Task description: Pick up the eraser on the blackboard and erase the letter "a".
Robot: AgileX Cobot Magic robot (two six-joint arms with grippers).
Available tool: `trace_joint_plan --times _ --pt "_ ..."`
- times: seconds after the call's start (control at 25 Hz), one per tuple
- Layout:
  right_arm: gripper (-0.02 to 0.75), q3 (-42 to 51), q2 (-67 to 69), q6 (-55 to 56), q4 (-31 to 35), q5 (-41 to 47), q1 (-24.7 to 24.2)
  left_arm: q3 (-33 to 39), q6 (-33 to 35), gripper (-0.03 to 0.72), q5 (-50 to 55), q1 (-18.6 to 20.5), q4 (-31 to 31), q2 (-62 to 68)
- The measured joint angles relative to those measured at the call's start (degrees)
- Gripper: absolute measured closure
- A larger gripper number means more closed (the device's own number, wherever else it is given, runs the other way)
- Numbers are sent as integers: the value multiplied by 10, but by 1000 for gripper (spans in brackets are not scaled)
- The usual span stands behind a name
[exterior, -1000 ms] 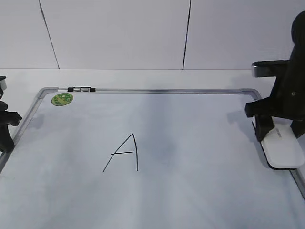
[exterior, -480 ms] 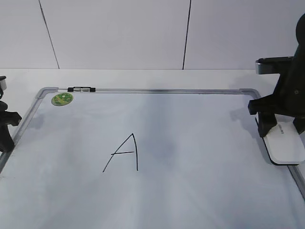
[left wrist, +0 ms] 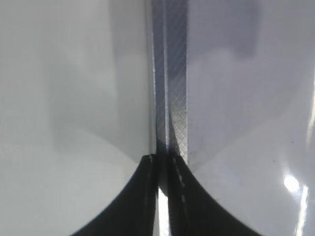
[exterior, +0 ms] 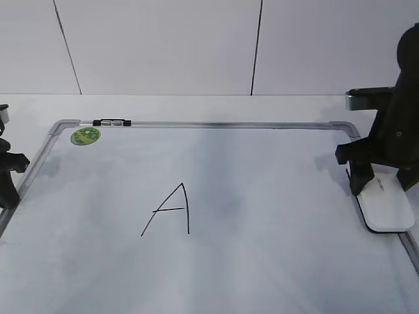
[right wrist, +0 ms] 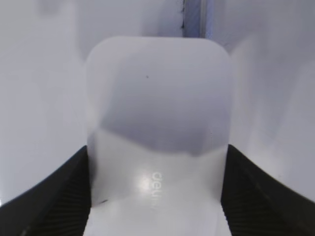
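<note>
The blackboard (exterior: 275, 190) is a white dry-erase board lying flat, with a grey frame. An angular capital "A" (exterior: 171, 209) is drawn left of its middle. No lowercase letter "a" shows anywhere on it. The white eraser (exterior: 387, 208) sits at the board's right edge. My right gripper (exterior: 382, 184) is shut on its sides. In the right wrist view the eraser (right wrist: 157, 98) fills the middle, between the black fingers of the right gripper (right wrist: 157, 162). My left gripper (exterior: 8, 190) is shut and empty at the board's left edge, over the frame (left wrist: 172, 98), as the left wrist view of that gripper (left wrist: 165, 160) shows.
A round green sticker (exterior: 85, 136) sits in the board's far left corner. A small black clip (exterior: 112, 122) is on the top frame next to it. A white panelled wall stands behind the table.
My right gripper with the eraser shifted slightly right and back, then returned left and nearer. It stays at the board's right edge. The left arm has not moved.
</note>
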Motion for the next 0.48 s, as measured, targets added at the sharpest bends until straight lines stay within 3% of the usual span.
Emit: trace_joint_plan --times 0.48 --pt "155 0 30 -24 23 -13 0 0 0 659 0 0 1 0"
